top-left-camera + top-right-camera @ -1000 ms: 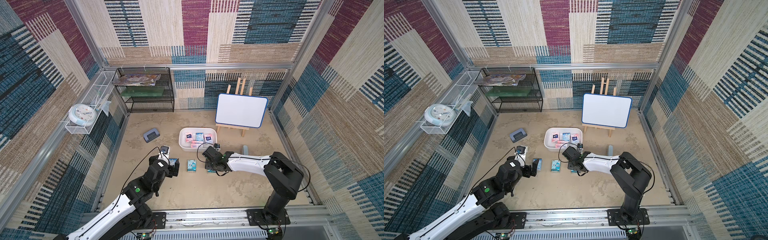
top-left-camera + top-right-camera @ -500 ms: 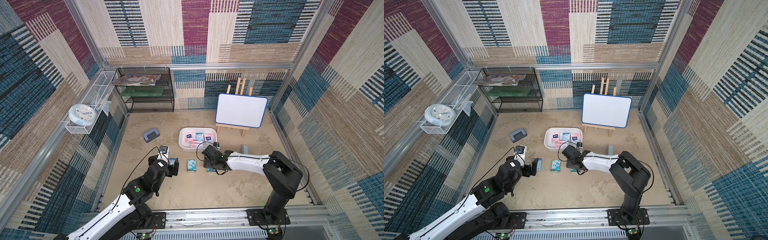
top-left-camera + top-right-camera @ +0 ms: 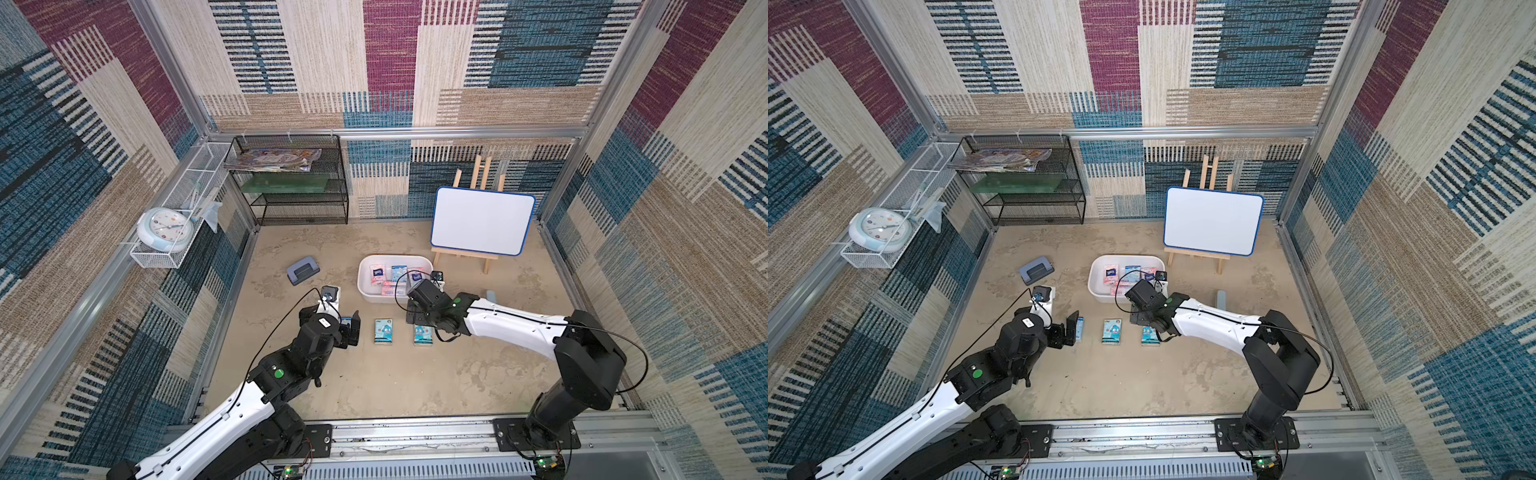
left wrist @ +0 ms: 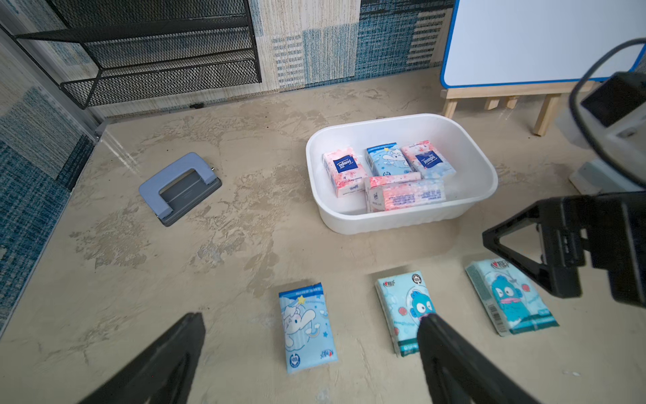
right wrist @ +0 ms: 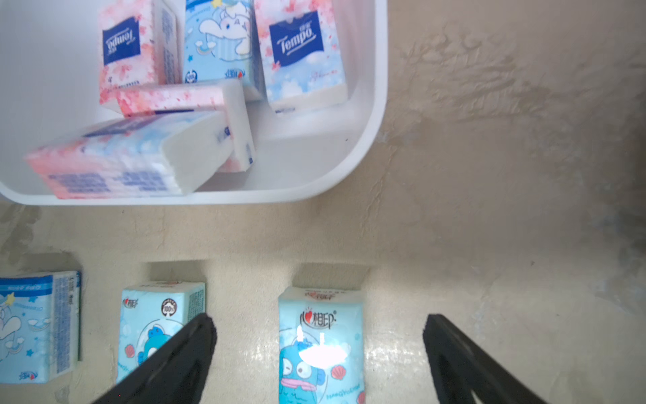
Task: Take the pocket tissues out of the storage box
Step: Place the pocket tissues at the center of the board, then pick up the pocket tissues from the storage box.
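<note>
packet below spread right fingers points lengthwise at storage box; left fingers spread.

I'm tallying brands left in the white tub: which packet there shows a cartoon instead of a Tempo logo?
The pale blue packet with the white cartoon animal, lying flat in the storage box between the two face-up Tempo packets; the others are pink-patterned.

White storage box; pink (perhaps blossom-print) tissues
</note>
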Controlling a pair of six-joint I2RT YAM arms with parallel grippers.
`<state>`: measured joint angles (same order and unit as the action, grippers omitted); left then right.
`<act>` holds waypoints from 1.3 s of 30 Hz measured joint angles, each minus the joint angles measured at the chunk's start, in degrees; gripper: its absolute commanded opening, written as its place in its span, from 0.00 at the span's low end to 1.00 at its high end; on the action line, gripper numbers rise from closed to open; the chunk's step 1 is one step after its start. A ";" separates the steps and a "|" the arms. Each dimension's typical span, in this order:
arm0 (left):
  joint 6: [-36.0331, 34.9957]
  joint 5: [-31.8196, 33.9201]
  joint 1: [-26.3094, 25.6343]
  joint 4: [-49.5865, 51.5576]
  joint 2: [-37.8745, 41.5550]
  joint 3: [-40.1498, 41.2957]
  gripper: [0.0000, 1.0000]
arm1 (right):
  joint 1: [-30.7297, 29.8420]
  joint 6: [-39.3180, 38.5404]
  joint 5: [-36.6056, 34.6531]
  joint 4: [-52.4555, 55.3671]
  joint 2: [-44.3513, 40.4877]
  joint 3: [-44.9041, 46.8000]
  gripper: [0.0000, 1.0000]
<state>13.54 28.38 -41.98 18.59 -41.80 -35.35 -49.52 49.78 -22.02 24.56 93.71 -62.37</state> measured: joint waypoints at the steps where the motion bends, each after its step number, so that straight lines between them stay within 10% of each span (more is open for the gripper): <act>1: 0.02 0.07 0.02 -0.15 0.00 -0.02 1.00 | 0.13 -0.35 -0.02 0.28 -0.42 -0.35 0.98; 18: 1.92 2.03 0.13 0.02 -1.73 -1.38 1.00 | 5.92 -8.31 1.49 5.09 -3.78 -10.19 1.00; 39: 3.13 1.55 0.22 -1.07 -2.93 1.51 1.00 | 11.15 -17.94 9.51 8.92 17.68 -32.61 0.84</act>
<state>16.67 29.93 -41.76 17.52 -44.73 -33.85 -38.37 31.83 -12.51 33.47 111.39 -94.98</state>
